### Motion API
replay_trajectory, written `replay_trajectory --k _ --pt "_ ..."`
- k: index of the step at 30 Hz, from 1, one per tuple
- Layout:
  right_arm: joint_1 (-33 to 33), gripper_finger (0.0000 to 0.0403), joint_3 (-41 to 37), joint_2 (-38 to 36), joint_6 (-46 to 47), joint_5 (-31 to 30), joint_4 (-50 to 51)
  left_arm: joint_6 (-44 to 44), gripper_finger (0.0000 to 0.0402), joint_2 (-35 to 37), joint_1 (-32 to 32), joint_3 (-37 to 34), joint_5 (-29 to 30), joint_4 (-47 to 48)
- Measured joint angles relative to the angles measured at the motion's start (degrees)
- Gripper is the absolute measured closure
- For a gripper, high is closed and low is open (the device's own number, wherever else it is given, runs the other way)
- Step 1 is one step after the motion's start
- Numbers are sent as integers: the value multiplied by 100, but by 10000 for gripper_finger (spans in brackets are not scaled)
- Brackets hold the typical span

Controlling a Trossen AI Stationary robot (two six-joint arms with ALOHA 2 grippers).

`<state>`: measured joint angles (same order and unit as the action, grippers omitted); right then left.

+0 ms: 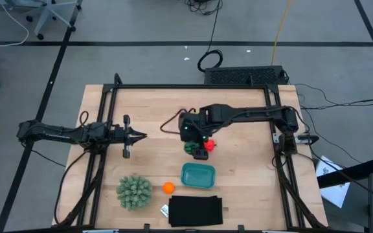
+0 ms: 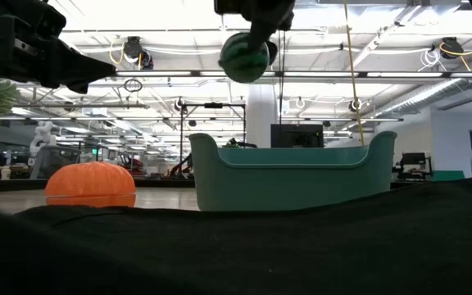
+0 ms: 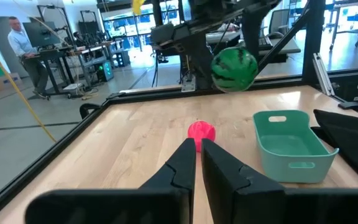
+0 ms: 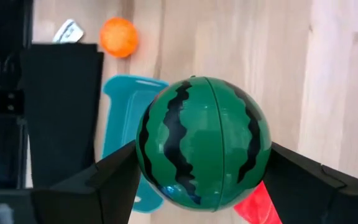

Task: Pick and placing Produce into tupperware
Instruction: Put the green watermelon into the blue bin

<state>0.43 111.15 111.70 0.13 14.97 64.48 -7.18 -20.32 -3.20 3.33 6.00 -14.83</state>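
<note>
Black mat [image 2: 301, 246] nearest me. Right claw [image 4: 204, 146] clamps striped ball [image 4: 204, 143] above table [image 1: 147, 110], near teal container [image 1: 197, 175]. Left claw [image 3: 197, 155] closed, empty.

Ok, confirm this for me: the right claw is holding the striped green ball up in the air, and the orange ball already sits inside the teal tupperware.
Not quite. The right claw does hold the striped green ball in the air, but the orange ball lies on the table beside the teal tupperware, not inside it. The high view shows this.
</note>
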Motion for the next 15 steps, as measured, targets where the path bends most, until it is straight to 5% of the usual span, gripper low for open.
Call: replay_trajectory --k 15 --pt "799 117 -782 21 -2191 -620 -1256 0 371 0 1 0 0 9"
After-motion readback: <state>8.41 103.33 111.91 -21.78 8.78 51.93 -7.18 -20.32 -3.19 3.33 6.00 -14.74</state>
